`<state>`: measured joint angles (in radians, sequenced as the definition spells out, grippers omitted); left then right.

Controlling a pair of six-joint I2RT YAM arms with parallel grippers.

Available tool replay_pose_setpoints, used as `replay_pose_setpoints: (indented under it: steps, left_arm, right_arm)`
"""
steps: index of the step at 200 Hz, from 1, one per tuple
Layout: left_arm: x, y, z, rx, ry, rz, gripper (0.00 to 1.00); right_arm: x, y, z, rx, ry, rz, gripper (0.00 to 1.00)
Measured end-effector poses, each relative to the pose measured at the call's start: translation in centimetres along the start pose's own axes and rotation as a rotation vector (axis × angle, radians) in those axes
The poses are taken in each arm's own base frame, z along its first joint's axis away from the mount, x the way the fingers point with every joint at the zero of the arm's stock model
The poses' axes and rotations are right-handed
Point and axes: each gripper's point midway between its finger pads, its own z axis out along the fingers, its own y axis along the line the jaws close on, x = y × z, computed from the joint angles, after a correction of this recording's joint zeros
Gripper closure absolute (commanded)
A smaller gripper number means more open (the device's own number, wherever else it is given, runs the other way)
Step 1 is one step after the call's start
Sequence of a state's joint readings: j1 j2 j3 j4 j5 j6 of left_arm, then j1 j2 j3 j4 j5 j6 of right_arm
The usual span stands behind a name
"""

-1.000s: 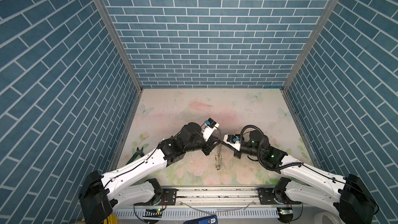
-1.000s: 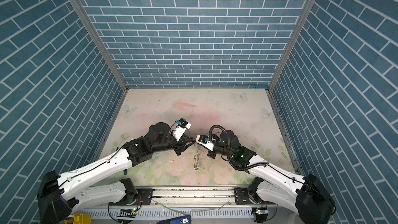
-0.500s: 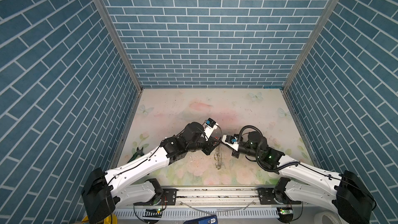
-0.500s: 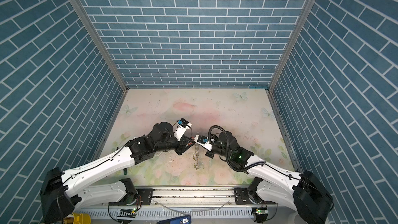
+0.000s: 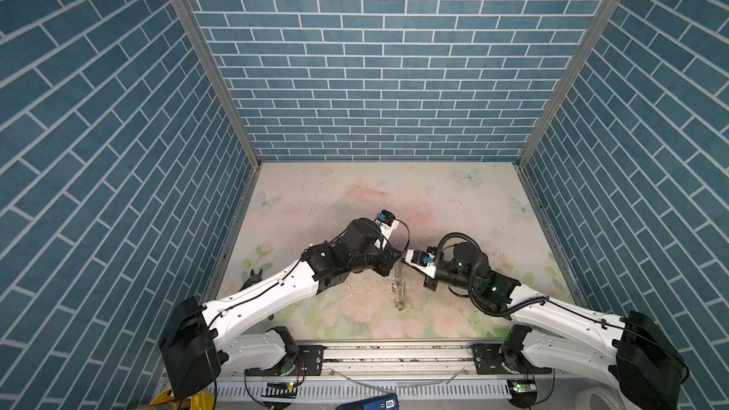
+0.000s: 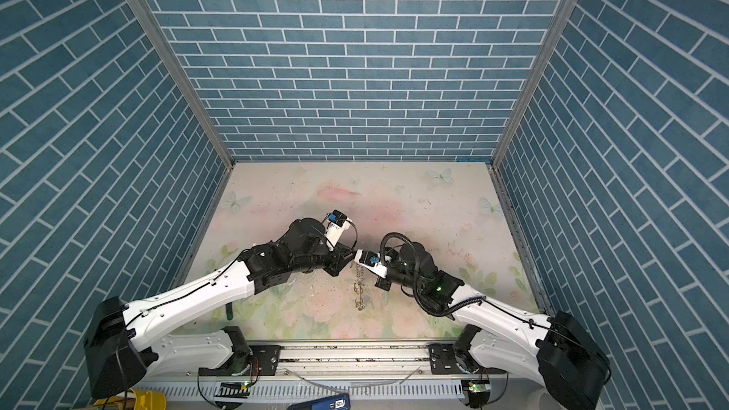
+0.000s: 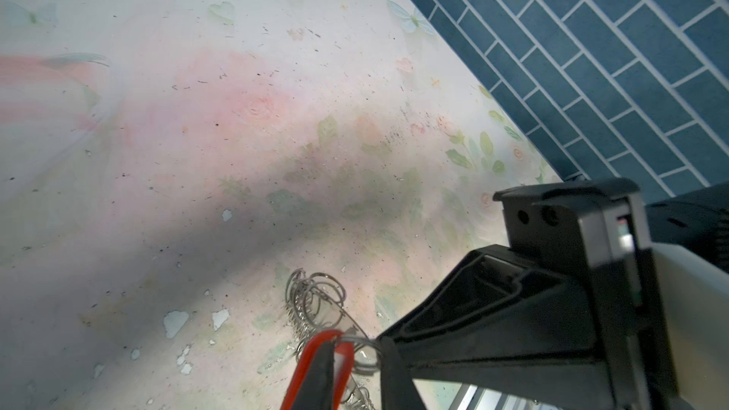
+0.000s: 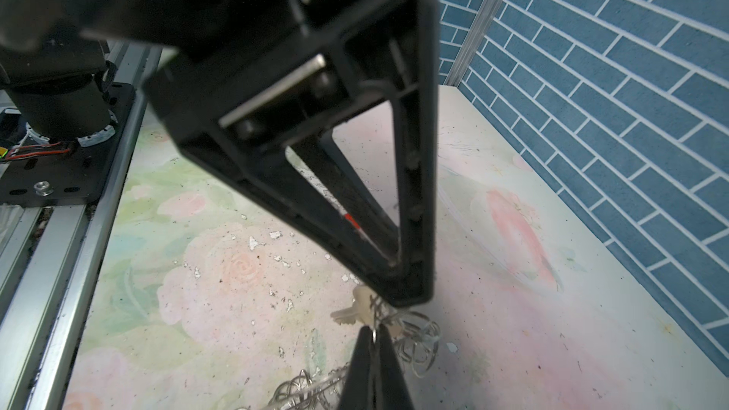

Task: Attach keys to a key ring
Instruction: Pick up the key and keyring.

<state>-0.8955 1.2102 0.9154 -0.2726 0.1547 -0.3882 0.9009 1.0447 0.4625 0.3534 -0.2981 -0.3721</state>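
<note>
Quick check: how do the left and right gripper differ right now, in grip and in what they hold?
Load: the left gripper clamps the orange-red tag; the right gripper pinches a thin silver ring.
Jaws: the left gripper's stand slightly apart around the tag; the right gripper's are fully shut.
Shared: both are black, with tips nearly meeting at the top of the hanging key ring bunch.

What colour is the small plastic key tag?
The key tag is orange-red with a white label window; clearest in the left wrist view.

Key ring (image 5: 399, 289) in the air, end between left gripper (image 8: 408, 295) and right gripper (image 8: 372, 335)
</note>
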Motion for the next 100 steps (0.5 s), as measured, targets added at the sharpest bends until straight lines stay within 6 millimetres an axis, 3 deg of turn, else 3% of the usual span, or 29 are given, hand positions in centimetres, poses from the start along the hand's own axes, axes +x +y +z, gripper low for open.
replay_pose_setpoints:
  steps: [100]
  left_arm:
    - [0.0,1.3,0.0,-0.066,-0.008,0.001,0.77]
  right_arm:
    - [-0.1,-0.1,-0.1,0.019,-0.018,-0.01,1.0]
